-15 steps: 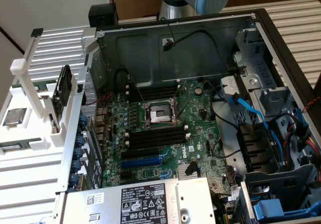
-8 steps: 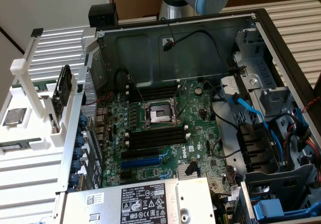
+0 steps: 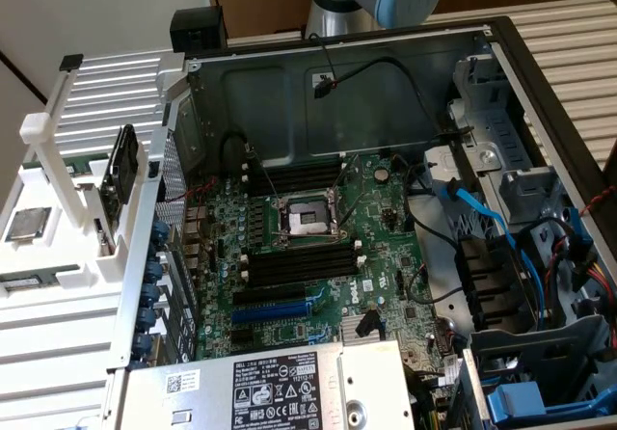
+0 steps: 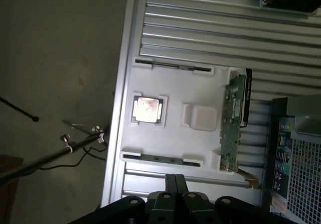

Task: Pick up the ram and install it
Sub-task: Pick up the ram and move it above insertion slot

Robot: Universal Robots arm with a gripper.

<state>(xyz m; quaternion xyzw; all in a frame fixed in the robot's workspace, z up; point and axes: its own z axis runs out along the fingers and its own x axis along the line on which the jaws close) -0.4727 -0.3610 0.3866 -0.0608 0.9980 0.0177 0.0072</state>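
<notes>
Hovering above the white tray (image 4: 170,138) with fingers (image 4: 171,183) pressed together, gripping nothing; nearest the ram (image 4: 161,158) standing on its long edge, nine o'clock from the motherboard (image 3: 318,285), exterior view.

Exterior view looks steeply into the computer case (image 3: 289,112) from close; wrist view faces down on the adjoining white holder (image 4: 175,144), shared by both.

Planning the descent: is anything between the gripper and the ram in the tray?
Nothing visible. The shut gripper hangs over the white tray, with the ram exposed along the edge nearest it; the processor chip and upright card sit aside.
</notes>
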